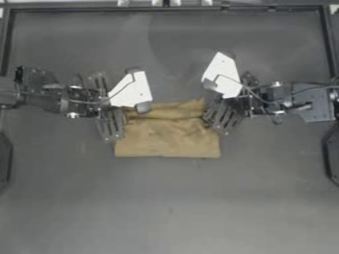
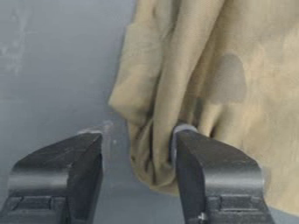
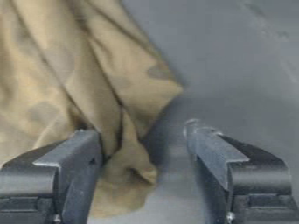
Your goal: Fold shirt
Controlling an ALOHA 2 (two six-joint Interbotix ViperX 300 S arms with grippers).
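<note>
Tan cloth, the shirt [image 1: 167, 133], lies as a compact rectangle between the two grippers, already doubled over into a block, so I judge the fold well along. Its far edge looks rumpled and uneven, while the near edge lies straight on the table [image 1: 165, 208].

At the far left corner of the block sits the left gripper [image 1: 141, 108], and its wrist view shows the jaws spread, with a bunched corner of the shirt [image 2: 192, 87] hanging between them and against the inner face of one jaw. Nothing is pinched; it reads as released, or about to take hold.

At the far right corner is the right gripper [image 1: 210, 85]. Its jaws stand apart too, with a crumpled corner of cloth [image 3: 88, 78] beside one jaw and bare table between the tips.

What seems left, to my eye, is one more fold or a tidying of that rumpled far edge, then pulling the arms clear.

No brand, label or writing can be read anywhere; only faint darker blotches show on the fabric.
</note>
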